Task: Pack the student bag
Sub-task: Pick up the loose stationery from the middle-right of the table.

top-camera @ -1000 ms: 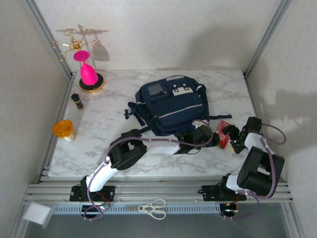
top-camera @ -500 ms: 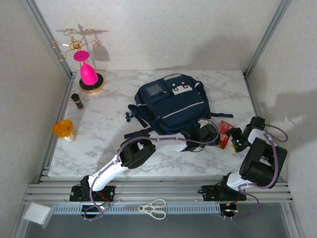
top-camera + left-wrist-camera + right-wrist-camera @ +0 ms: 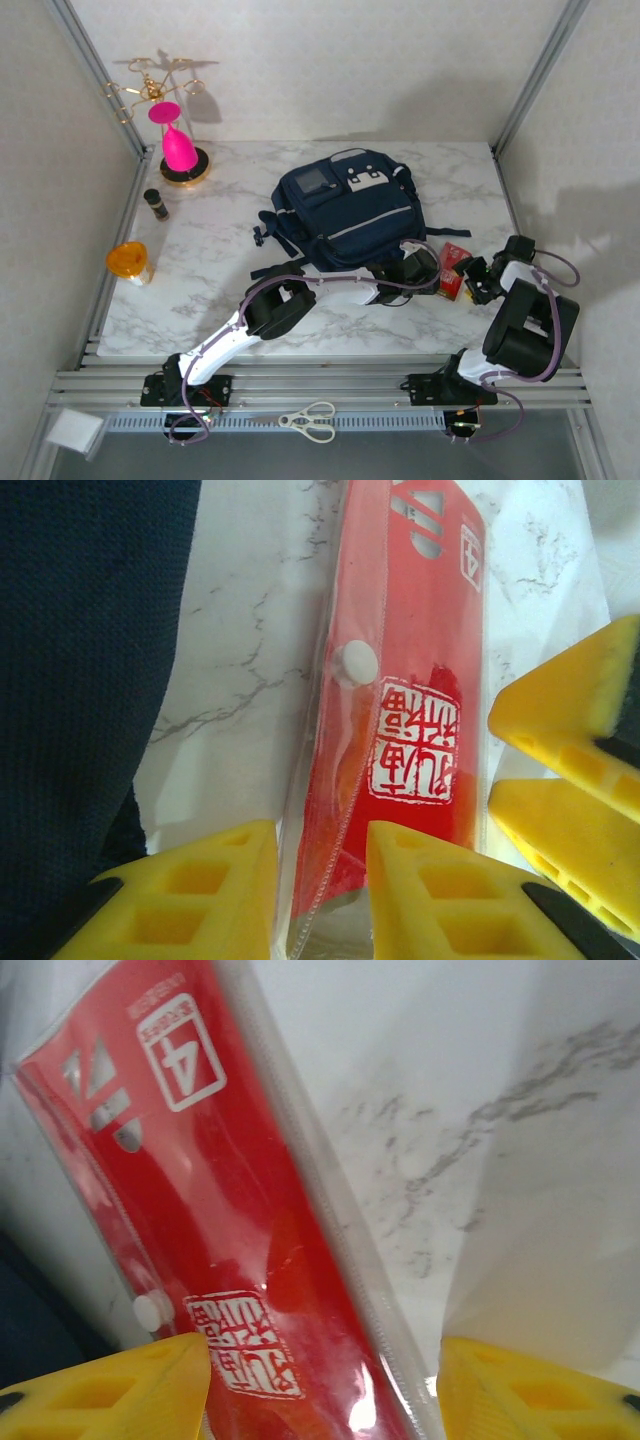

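A pink cone (image 3: 178, 150) on its gold stand, a dark bottle (image 3: 155, 203) and an orange cup (image 3: 130, 262) sit along the bench's (image 3: 220, 260) 9-to-10 o'clock edge, well apart from the hands. The bag (image 3: 345, 210) lies mid-bench, with a red pouch (image 3: 453, 268) at its 4 o'clock. The left hand (image 3: 425, 268), just beside the bag, straddles the pouch's end with its fingers (image 3: 190, 895) narrowly apart; I can't tell if they pinch. The right hand (image 3: 476, 278), at the pouch's 3 o'clock, is part open around it.

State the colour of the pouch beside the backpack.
Red pouch, clear-edged; left wrist view shows it best.
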`<state>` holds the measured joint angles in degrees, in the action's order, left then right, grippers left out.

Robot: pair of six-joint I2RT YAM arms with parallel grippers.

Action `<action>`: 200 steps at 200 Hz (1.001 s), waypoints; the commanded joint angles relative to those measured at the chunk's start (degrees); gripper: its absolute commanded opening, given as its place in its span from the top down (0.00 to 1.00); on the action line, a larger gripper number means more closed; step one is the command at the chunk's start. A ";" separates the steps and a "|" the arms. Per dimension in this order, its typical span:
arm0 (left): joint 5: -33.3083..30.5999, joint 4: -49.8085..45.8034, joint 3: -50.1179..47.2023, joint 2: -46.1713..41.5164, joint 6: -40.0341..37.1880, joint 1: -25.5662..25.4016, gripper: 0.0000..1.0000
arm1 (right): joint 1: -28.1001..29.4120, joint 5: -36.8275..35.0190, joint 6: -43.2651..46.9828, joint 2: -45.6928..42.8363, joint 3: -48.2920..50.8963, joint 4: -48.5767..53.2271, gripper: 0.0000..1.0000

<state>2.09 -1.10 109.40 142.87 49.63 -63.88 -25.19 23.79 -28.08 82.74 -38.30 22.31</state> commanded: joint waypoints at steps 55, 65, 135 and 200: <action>-2.35 -6.91 -0.23 2.37 0.69 2.87 0.74 | 2.70 10.21 0.25 -0.77 1.06 -4.84 0.38; -2.75 -7.23 -0.37 2.18 0.56 3.05 0.75 | 2.69 10.28 0.21 -1.70 1.02 -4.52 0.38; -3.86 -6.71 -4.37 0.38 0.82 4.50 0.77 | 2.59 12.81 0.88 -4.63 1.64 -2.12 0.39; -3.50 -4.19 -10.25 -3.14 -0.18 5.86 0.78 | 3.33 13.29 1.16 -7.16 3.94 -0.46 0.38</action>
<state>2.39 0.99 104.05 140.27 49.50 -62.46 -23.27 33.34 -27.59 76.69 -36.01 17.76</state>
